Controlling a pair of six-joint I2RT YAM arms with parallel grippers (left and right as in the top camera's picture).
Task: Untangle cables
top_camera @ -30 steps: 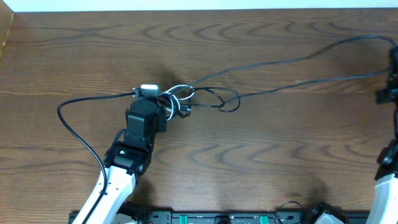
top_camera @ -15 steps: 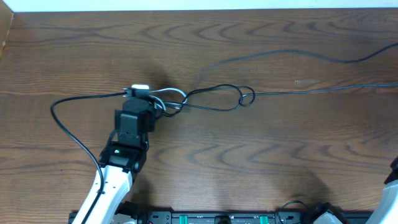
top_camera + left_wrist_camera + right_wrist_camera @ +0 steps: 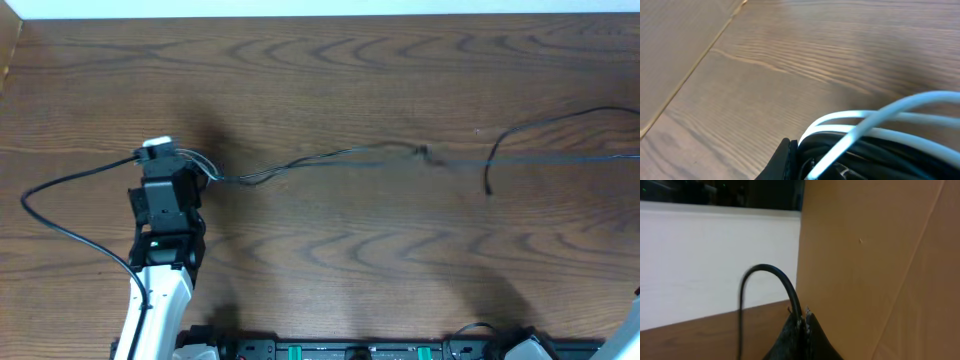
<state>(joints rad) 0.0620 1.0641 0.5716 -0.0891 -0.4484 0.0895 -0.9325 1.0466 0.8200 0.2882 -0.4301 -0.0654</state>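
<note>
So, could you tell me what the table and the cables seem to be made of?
Table: wood or wood-look laminate, matte, grain lines visible. Black cable: probably rubbery plastic sheath, smooth with a slight sheen. White cable: smooth, glossy plastic jacket.

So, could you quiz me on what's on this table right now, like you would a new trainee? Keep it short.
1. True or false: the cables lie heaped in one pile at the middle of the table.
2. The left gripper is shut on a bundle of cables. Besides black, which colour shows in it? A white, B red, C yellow.
3. Fill in: the right gripper is shut on a ___ cable.
Key: 1 false, they run drawn out in a line across it. 2 A, the white cable. 3 black, the black cable.
</note>
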